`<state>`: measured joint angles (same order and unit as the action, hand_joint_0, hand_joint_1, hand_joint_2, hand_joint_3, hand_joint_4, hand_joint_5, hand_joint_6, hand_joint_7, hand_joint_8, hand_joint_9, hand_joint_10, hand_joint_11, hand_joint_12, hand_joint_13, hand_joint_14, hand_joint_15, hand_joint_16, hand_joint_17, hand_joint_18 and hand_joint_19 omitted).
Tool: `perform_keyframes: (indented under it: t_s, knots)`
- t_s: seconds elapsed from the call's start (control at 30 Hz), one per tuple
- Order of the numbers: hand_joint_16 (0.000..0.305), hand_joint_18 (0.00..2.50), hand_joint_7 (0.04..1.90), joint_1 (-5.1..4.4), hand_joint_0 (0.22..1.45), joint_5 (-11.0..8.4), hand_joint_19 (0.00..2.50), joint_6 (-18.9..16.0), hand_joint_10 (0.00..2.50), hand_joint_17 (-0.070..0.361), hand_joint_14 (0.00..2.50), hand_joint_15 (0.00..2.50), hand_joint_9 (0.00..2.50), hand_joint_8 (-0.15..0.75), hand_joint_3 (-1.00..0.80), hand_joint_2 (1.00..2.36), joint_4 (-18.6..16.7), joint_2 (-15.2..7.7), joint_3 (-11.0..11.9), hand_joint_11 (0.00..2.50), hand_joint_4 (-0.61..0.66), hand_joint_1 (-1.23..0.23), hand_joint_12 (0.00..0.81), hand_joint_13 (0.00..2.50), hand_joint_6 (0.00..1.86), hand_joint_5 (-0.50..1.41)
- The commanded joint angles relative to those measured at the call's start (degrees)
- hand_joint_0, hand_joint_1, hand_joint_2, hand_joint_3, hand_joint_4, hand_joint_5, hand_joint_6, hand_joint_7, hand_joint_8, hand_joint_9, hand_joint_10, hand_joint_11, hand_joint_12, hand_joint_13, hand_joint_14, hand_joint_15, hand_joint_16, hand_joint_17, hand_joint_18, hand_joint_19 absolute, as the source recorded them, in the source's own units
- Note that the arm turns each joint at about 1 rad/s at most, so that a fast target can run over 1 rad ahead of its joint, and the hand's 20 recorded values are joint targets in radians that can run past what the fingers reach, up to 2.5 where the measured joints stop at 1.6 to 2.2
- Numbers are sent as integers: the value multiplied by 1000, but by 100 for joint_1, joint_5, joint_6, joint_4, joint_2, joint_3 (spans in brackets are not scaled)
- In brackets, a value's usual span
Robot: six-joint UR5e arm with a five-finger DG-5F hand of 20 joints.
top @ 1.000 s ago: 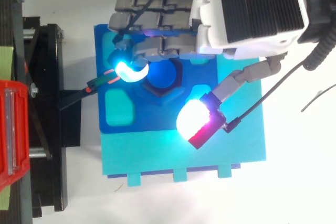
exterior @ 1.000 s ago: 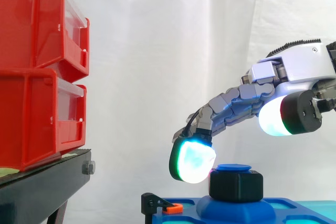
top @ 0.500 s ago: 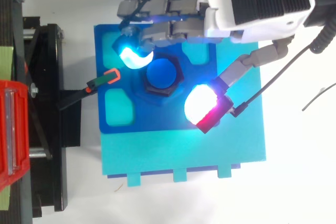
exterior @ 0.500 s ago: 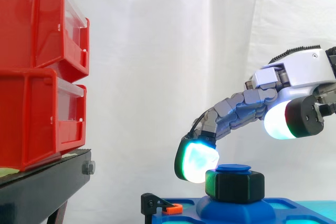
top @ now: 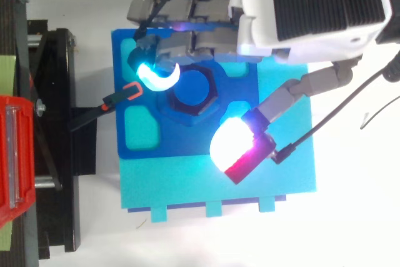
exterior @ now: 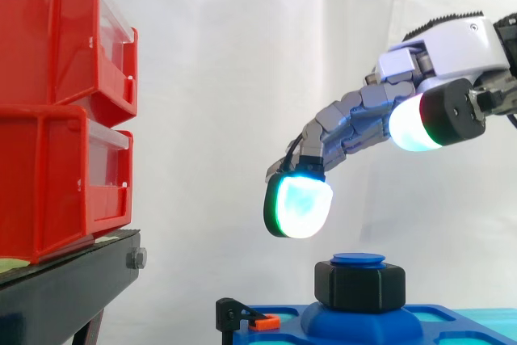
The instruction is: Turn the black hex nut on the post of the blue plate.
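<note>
Black nut (exterior: 359, 284) sits on the post (exterior: 359, 259) at mid-plate (top: 187, 142), touched by nothing.

Likely risks, as I judge them:
- **Thumb:** on a descent, the near thumb pad (top: 234, 145) could land on the plate in front of the nut rather than on a flat. The fingers would then close from one side only and slip round it.
- **Fingertips:** the far fingertips (exterior: 299, 208), hanging above and just left of the nut, could press on its top or the post cap and bind the thread.
- **Clip:** a wide sweep might catch the orange clip (top: 130, 90) at the plate's left.

Above the nut the hand (exterior: 452, 46) hovers clear, its back upward and sloping. The thumb is nearest, spread well apart from the fingers. These arc down behind it in a relaxed curve, holding nothing.
</note>
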<state>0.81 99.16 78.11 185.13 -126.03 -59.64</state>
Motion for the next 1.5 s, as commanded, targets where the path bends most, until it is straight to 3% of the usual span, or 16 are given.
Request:
perform_keyframes:
  t_s: [0.0, 0.17, 0.23, 0.37, 0.6, 0.73, 1.03, 1.47]
  knots:
    - [67, 0, 791, -143, 395, -196, 50, 3, 0, 150, 0, 4, 204, 268, -500, 1000, 85, 0, 102, 0, 227, -246, 409, 7, 502, -199]
    - [66, 0, 791, -275, 394, -354, 42, 11, 0, 149, 0, 8, 204, 268, -500, 1000, -47, -9, 102, 0, 225, -248, 409, 7, 502, -199]
    - [66, 0, 792, -407, 395, -591, 48, 3, 0, 149, 0, 4, 202, 267, -500, 1000, -82, -53, 58, 0, 227, -244, 409, 5, 502, -199]
    - [66, 0, 788, -521, 397, -776, 43, -41, 0, 149, 1, 10, 203, 266, -500, 1000, -100, -193, 58, 0, 228, -242, 407, 2, 502, -199]
    - [66, 0, 810, -688, 404, -828, 5, -200, 0, 148, 0, 0, 226, 255, -500, 1000, -311, -308, 14, 0, 210, -575, 401, 25, 502, -210]
    - [61, 0, 848, -697, 455, -908, 0, -208, 0, 136, 0, 0, 228, 234, -500, 1000, -311, -316, 5, 0, 186, -695, 373, 23, 502, -216]
    - [55, 0, 896, -723, 519, -925, 0, -200, 0, 124, 0, 0, 228, 210, -500, 1000, -575, -308, -232, 0, 166, -780, 347, 41, 502, -222]
    - [53, 0, 942, -609, 572, -784, 0, -173, 0, 118, 0, 0, 237, 203, -500, 1000, -601, -316, -241, 0, 151, -818, 338, 53, 502, -218]
